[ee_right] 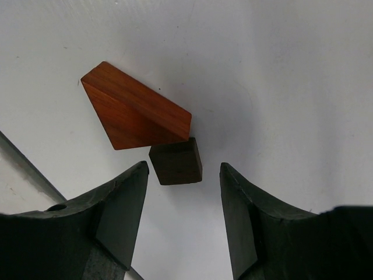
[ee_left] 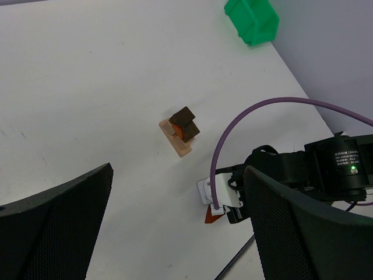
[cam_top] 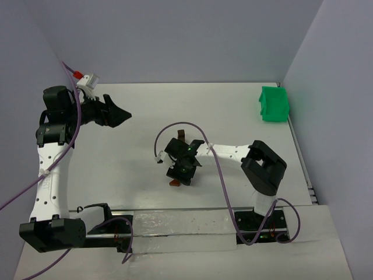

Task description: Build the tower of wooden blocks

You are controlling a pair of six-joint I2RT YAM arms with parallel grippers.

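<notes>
We see the right gripper (ee_right: 183,175) pointing down at the white table (ee_right: 291,70), jaws wide around a small dark brown wood cube (ee_right: 176,163). The cube touches a reddish-brown triangular wood wedge (ee_right: 137,114). The wood block tower (ee_left: 180,131), a light tan base with a dark brown block on top, stands mid-table just beyond that gripper. The left gripper (ee_left: 178,169) hovers far left, jaws wide, holding nothing. A green plastic bin (ee_left: 252,20) sits far right.

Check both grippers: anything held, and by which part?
Nothing is held. The right gripper is open, its fingers either side of the dark brown cube without touching it. The left gripper is open and empty.
</notes>
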